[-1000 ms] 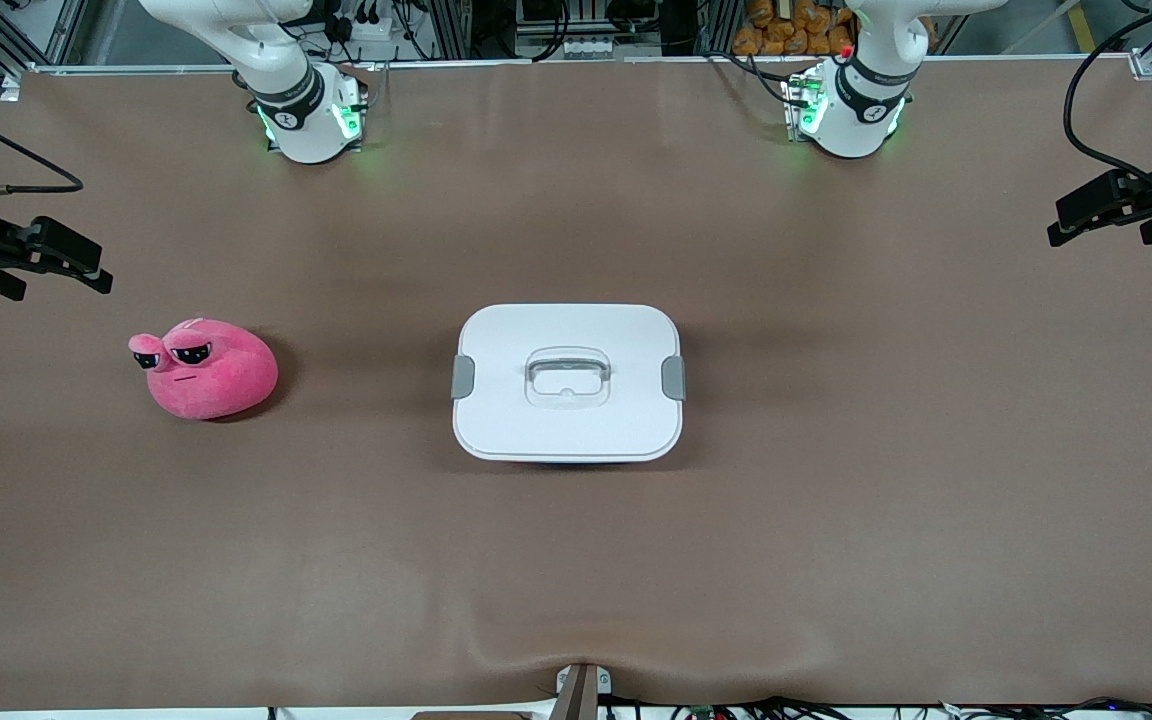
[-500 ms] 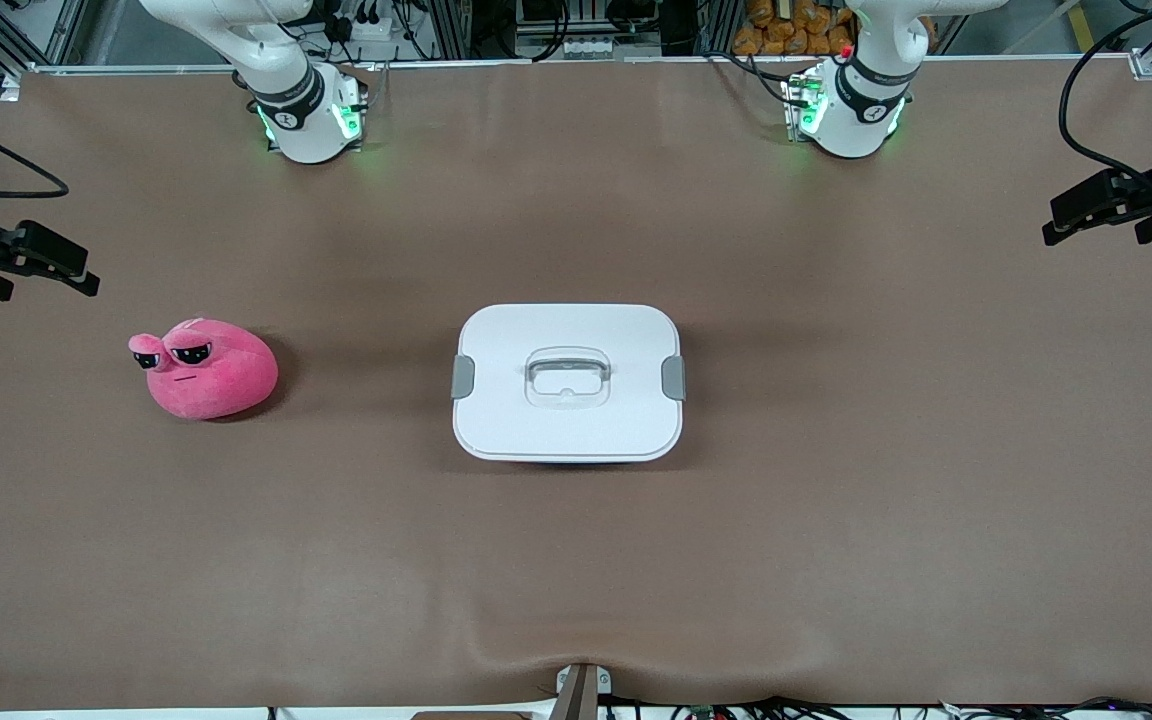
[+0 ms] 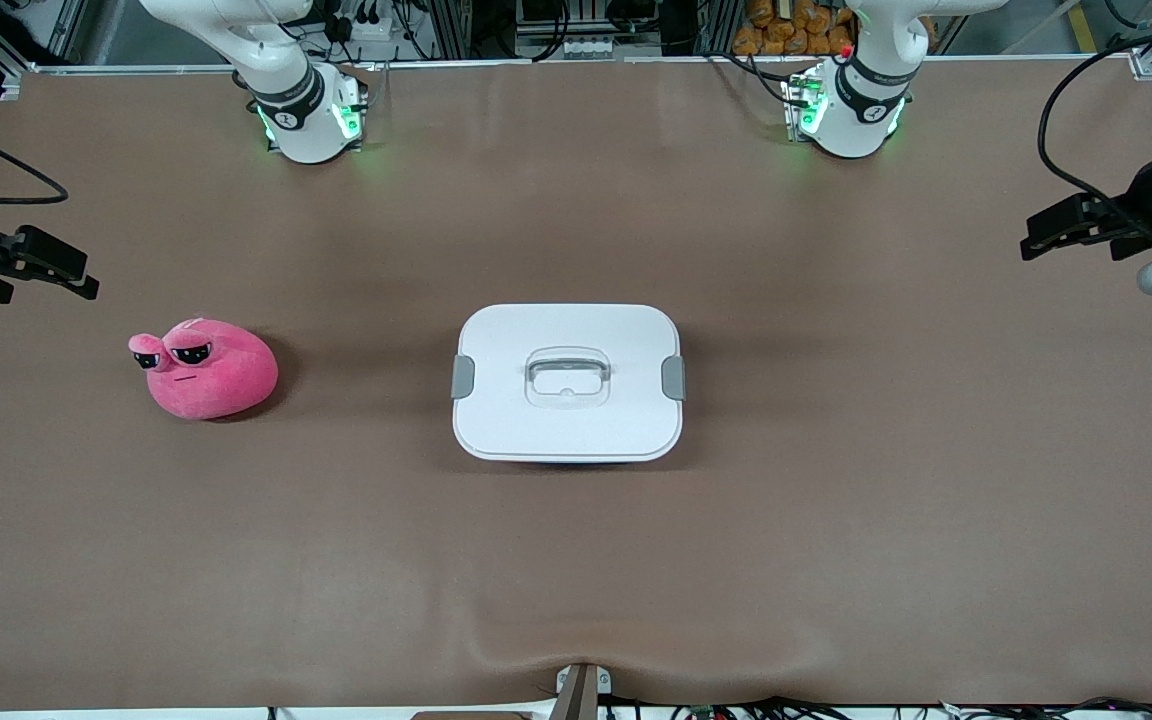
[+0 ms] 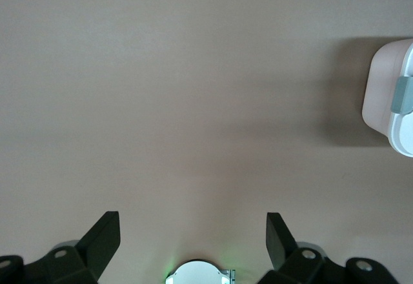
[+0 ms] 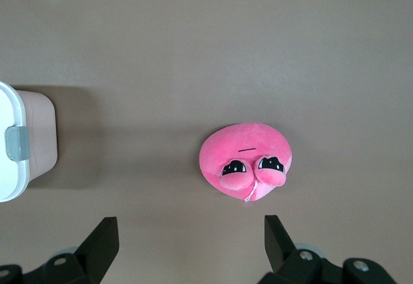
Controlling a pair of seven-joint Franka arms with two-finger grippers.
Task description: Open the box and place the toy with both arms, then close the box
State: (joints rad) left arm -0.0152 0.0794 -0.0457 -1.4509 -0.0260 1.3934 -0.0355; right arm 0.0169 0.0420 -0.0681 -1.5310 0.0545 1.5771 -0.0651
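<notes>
Drifting a bit over the last sec, both arms sit at the edges of the front view: the left gripper point(image 3: 1061, 228) has slid toward the box point(image 3: 567, 382) from the left arm's end of the surface point(image 3: 576, 560), while the right gripper point(image 3: 41, 270) has pulled slightly away from the toy point(image 3: 204, 367) near the right arm's end. Both grippers are spread wide, holding nothing. Box hasn't budged at mid-surface, lid point(image 3: 567, 340) on, grey clips point(image 3: 462, 377) down; toy unmoved, well apart from it toward the right arm's end. Looks like the approach has only just begun, nothing opened yet. Hard to see: most of each arm is cut off by the frame edge, box's pink body shows only as a sliver in the wrist views point(image 4: 381, 90), and whether the clips are latched I can't tell.
</notes>
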